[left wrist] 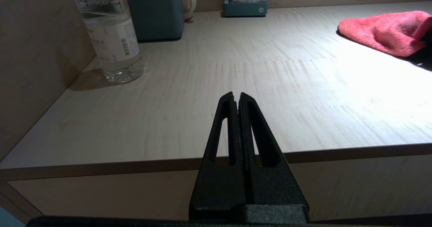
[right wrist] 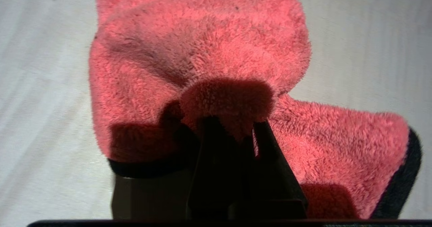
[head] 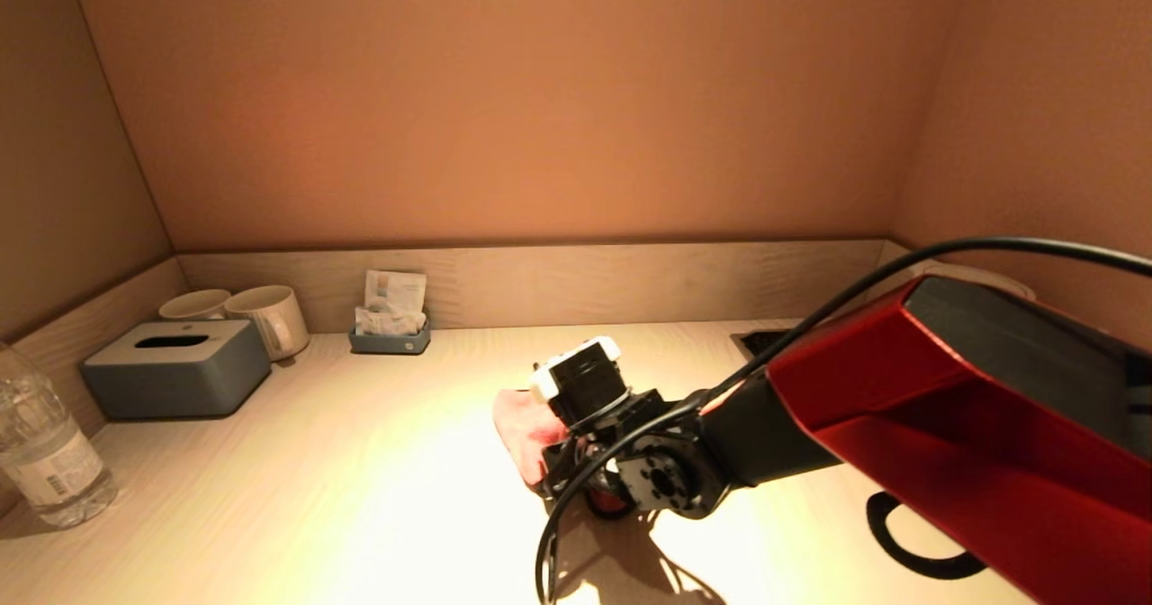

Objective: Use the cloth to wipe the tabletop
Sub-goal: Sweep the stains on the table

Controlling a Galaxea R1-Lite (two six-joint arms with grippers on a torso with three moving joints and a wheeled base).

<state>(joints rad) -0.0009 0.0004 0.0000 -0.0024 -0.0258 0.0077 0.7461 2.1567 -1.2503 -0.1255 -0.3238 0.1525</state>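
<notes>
- Head view: pale wood surface [head: 297,461] in a walled alcove; right hand [head: 576,470] at mid-surface w/ pink cloth [head: 522,425], low enough to drag it.
- Left wrist: left hand [left wrist: 237,97] closed, empty, parked off the front edge.
- Right wrist: fingers pinch a cloth fold, rest lying flat on the surface for wiping.

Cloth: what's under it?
The cloth lies on the tabletop, bare wood showing all round it. The right hand pinches a fold at its near edge. Whatever lies beneath the cloth itself is covered.
</notes>
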